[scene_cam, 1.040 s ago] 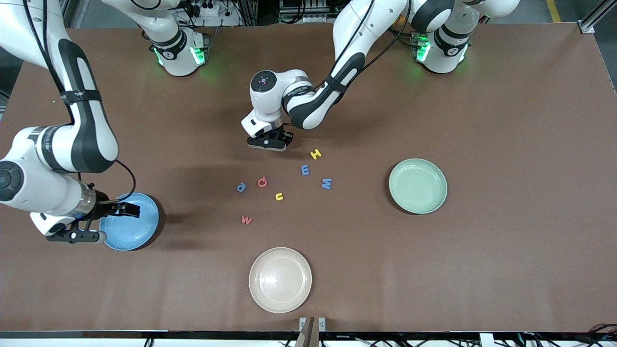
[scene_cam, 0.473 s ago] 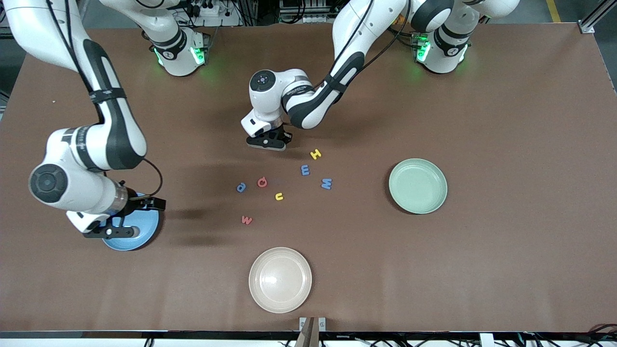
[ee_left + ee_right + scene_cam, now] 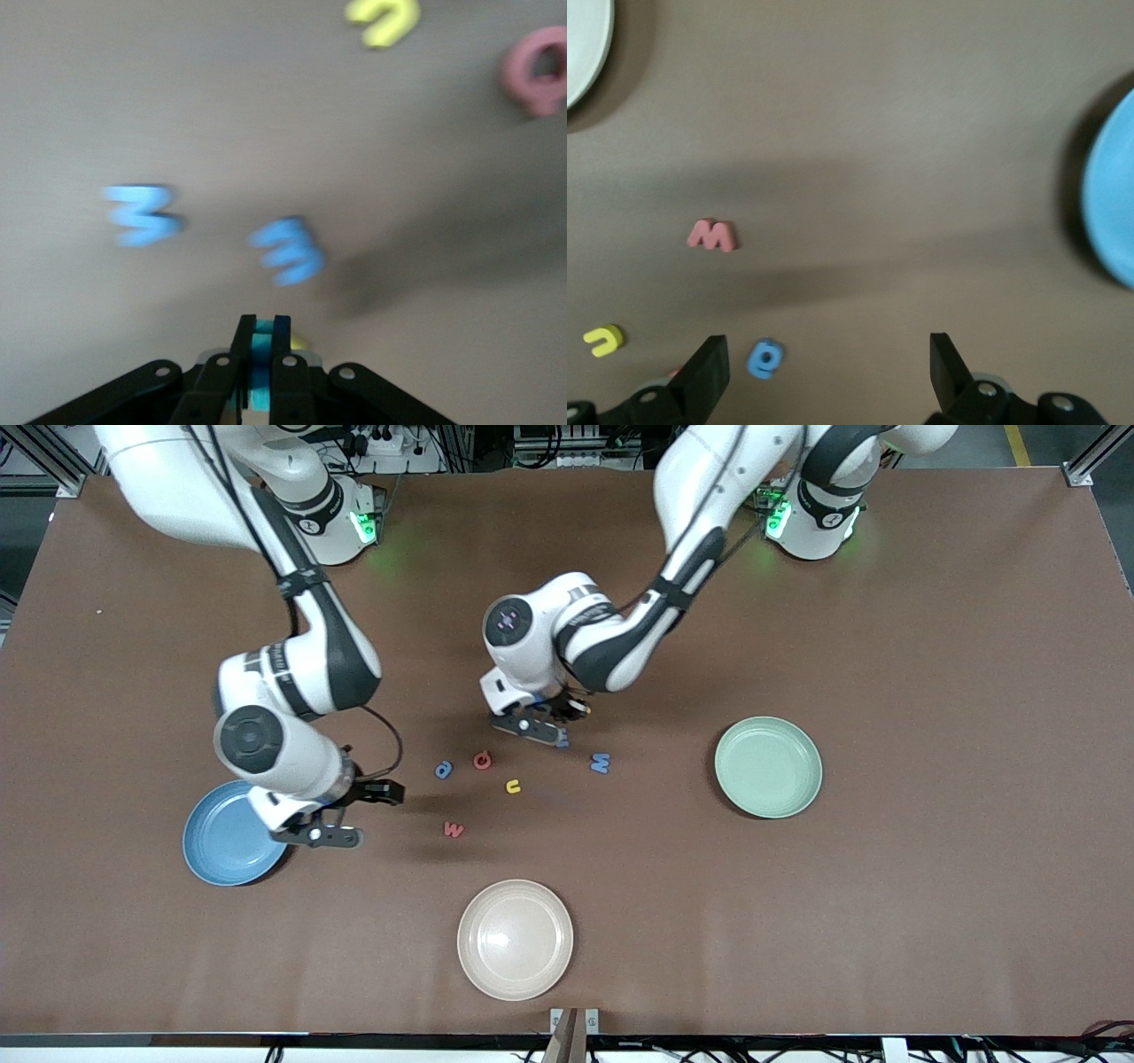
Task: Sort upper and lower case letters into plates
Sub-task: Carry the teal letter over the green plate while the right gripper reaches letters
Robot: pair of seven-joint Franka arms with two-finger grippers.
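Brown table covering [image 3: 930, 921]: matt, faintly textured, paper- or felt-like. Round cream-beige plate [image 3: 515, 940]: smooth plastic, soft sheen. Light blue round plate [image 3: 226, 843] and pale mint green round plate [image 3: 768, 767]: smooth, satin plastic look. Small coloured letters [image 3: 453, 830]: matt, foam-like. White robot arm shells [image 3: 292, 682]: glossy plastic.

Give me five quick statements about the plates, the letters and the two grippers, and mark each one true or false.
1. The left gripper is shut on a teal letter. True.
2. The right gripper holds the red letter. False: it is open and empty; the red w-shaped letter lies on the table.
3. The green plate has a letter in it. False: no letter shows in it.
4. The cream plate is nearer to the front camera than the blue plate. True.
5. The right gripper is over the cream plate. False: it is over the table beside the blue plate.
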